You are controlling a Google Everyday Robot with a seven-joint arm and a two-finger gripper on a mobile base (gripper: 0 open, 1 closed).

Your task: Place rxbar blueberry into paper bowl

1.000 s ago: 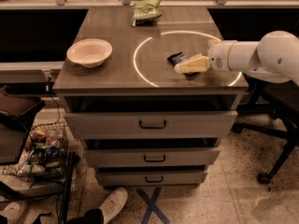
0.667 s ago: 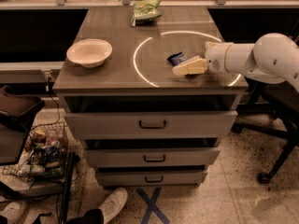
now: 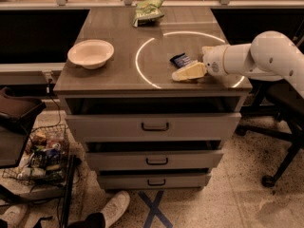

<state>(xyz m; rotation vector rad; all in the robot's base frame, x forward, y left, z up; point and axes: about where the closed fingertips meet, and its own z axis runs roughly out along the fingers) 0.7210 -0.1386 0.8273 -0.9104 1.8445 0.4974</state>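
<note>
The rxbar blueberry (image 3: 180, 59), a small dark navy bar, lies flat on the wooden tabletop inside a white circle marking, right of centre. My gripper (image 3: 179, 75) comes in from the right on a white arm and sits low over the table just in front of the bar, close to it. The gripper holds nothing that I can see. The paper bowl (image 3: 90, 52), cream-white and round, stands on the left side of the tabletop, well apart from the bar and the gripper. It looks empty.
A green snack bag (image 3: 148, 11) lies at the back of the tabletop. The table (image 3: 114, 77) is a drawer cabinet with several drawers slightly open. An office chair (image 3: 280, 127) stands to the right, and a wire basket (image 3: 40, 158) sits on the floor to the left.
My gripper has slid a little to the left and toward the table's front edge, staying beside the bar. The bar and the bowl have not moved.
</note>
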